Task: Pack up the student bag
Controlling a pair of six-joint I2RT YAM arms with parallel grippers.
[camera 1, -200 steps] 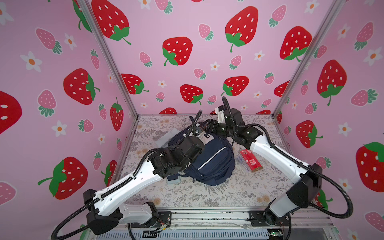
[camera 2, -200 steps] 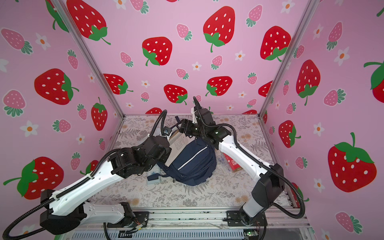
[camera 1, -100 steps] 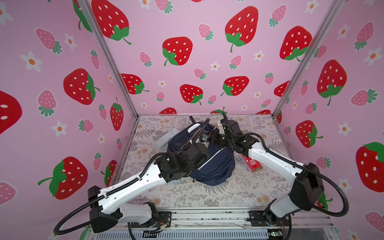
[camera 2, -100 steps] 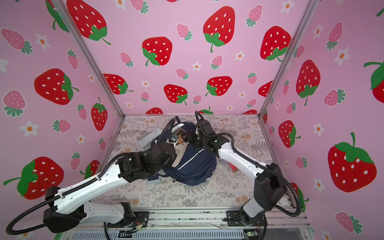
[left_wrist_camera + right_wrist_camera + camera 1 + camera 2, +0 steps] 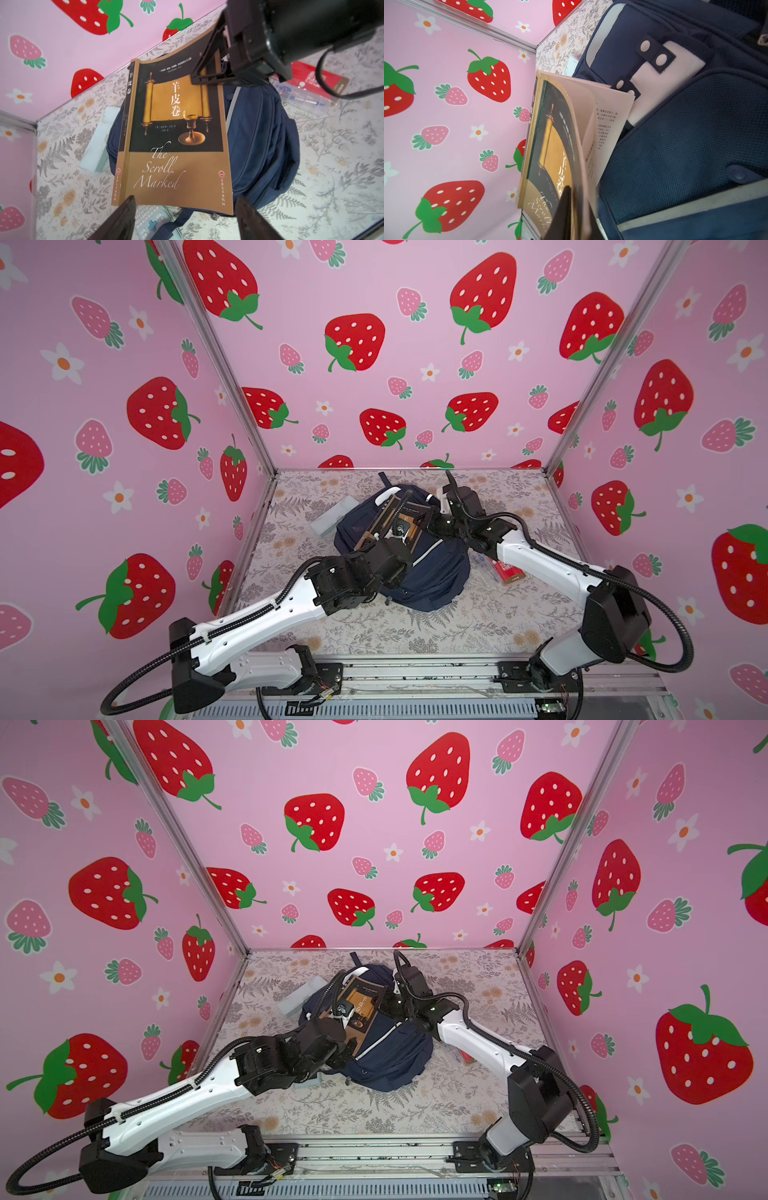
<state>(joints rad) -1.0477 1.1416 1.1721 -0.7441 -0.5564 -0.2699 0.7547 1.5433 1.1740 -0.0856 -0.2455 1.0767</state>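
Observation:
The student bag is a navy backpack lying flat on the floral table, also in the left wrist view and the right wrist view. A brown-and-black book titled "The Scroll Marked" hangs tilted over the bag's upper part, and shows in both top views. My right gripper is shut on the book's cover and front pages at one side edge, and shows as dark jaws in the left wrist view. My left gripper is open, its fingers standing off the book's lower edge.
A pale blue-grey case lies left of the bag. A red pack and a clear pen box lie to its right, under the right arm. A calculator sits below the left gripper. Pink strawberry walls enclose three sides.
The left gripper has opened and let go of the book. The right gripper has shut on the book's edge. Both arms came down over the bag.

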